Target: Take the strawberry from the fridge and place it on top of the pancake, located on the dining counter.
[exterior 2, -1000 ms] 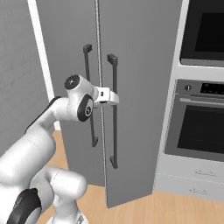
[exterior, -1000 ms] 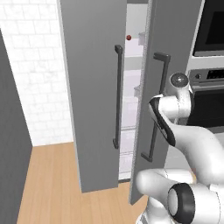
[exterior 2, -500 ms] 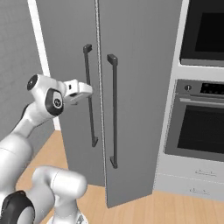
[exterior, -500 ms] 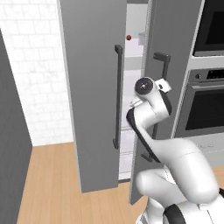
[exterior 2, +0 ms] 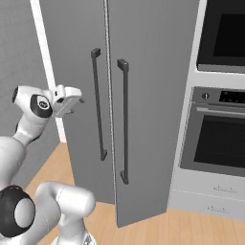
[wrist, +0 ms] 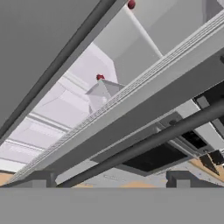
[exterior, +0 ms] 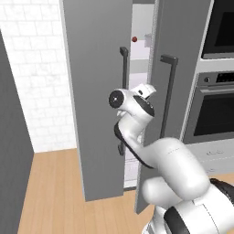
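Observation:
The grey fridge (exterior: 96, 91) stands with the right door ajar, the left shut and a narrow gap between them. Through the gap, the tiny red strawberry (exterior: 134, 39) sits on a high white shelf beside a pale door bin. My gripper (exterior: 150, 88) hovers in front of the gap, well below the berry, open and holding nothing. From the right it sits left of the two dark bar handles (exterior 2: 123, 119), by the left door's edge (exterior 2: 79, 101). In the hand view, two small red things (wrist: 131, 4) (wrist: 100, 77) show inside; I cannot tell which is the strawberry. The pancake and dining counter are out of view.
Black-glass wall ovens (exterior: 215, 119) (exterior 2: 220, 143) stand right of the fridge. A white brick wall (exterior: 32, 91) lies to its left, with a dark panel (exterior: 11, 173) nearer. Wooden floor (exterior: 50, 192) runs below the doors.
The arm has swung left, from beside the right door's handle to the left door's edge in front of the gap. The gripper stayed open and the doors have not moved.

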{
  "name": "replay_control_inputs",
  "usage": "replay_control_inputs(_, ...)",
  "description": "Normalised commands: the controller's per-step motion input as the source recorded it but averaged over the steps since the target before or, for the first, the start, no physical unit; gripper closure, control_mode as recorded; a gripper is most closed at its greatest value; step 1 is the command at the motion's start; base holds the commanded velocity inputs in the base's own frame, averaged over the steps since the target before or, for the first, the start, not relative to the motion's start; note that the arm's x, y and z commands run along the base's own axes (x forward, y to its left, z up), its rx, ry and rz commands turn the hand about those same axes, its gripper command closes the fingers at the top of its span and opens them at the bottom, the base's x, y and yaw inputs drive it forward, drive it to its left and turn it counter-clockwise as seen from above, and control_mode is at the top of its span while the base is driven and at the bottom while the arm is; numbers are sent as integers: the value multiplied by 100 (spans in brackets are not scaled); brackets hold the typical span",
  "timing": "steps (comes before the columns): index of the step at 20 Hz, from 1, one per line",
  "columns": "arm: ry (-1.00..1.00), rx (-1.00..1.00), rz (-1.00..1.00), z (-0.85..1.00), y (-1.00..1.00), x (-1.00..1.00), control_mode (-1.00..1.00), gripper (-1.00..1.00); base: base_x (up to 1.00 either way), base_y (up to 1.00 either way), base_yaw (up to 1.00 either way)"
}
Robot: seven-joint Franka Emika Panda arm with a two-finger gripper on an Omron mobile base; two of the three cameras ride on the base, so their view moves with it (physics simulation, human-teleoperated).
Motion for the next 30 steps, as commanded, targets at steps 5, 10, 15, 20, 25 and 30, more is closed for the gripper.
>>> replay_control_inputs(5,-1,-1,-3,-23,13,70,-100,-100,0,0,0)
replay_control_inputs(10,0,0,0,-9,-24,49,-100,-100,0,0,0)
replay_control_inputs(15,0,0,0,-16,-25,46,-100,-100,0,0,0)
replay_control_inputs(20,2,0,7,-18,-3,52,-100,-100,0,0,0)
replay_control_inputs(25,0,0,5,-8,-12,13,-100,-100,0,0,0)
replay_control_inputs(30,0,0,2,0,-37,0,-100,-100,0,0,0)
